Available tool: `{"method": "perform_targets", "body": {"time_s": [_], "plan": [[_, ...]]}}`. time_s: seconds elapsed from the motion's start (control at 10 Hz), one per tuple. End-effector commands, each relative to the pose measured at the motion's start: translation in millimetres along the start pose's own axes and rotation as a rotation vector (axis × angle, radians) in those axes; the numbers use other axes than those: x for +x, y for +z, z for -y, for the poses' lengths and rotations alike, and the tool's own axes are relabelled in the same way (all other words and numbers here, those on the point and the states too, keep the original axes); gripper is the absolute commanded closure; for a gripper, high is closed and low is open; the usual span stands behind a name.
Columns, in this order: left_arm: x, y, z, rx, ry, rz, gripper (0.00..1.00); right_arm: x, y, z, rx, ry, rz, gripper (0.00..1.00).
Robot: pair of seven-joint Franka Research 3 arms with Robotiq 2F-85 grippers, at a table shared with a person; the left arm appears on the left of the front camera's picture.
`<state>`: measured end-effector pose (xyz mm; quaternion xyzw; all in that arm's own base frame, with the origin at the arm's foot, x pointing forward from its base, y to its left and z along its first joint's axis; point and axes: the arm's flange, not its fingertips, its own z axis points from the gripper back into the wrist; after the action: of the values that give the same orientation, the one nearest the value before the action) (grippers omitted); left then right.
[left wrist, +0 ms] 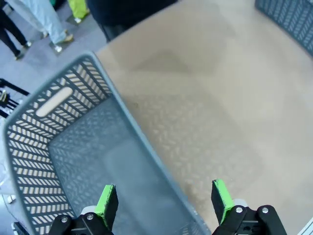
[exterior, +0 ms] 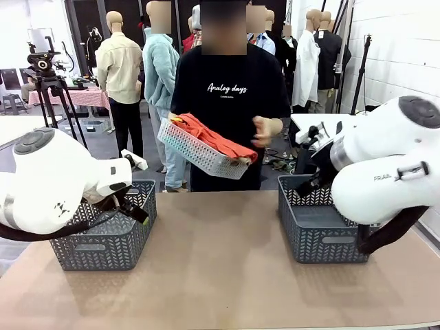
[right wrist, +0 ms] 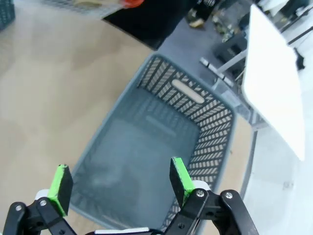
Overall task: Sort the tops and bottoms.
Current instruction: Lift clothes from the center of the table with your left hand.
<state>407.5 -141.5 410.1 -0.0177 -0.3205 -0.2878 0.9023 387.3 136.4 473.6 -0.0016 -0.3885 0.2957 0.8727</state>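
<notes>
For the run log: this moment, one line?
left hand open above rim of left basket | right hand open above right basket | person holds white basket with orange garment

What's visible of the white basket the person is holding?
The white basket is long, shallow, seemingly perforated plastic, held in the air before the person's black T-shirt, beyond the far edge of the table. It tilts down toward picture right. An orange garment lies in it, draping over the lower end. Whether the hand near that end touches it is unclear.
</notes>
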Motion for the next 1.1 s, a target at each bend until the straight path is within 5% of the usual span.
{"method": "perform_targets", "body": {"time_s": [0.0,0.4,1.0], "plan": [[-22.2,77.0,-24.3,-0.005,0.047,0.091,0.0,-44.0,27.4,1.8,0.057,-0.014,0.066,0.0],[-40.8,140.5,-82.4,-0.087,0.127,0.188,0.0,-55.2,48.0,25.1,0.134,-0.077,0.094,0.0],[-41.6,129.6,-60.0,-0.139,0.037,0.117,0.0,-63.7,64.1,49.0,0.099,-0.14,0.029,0.0]]}}
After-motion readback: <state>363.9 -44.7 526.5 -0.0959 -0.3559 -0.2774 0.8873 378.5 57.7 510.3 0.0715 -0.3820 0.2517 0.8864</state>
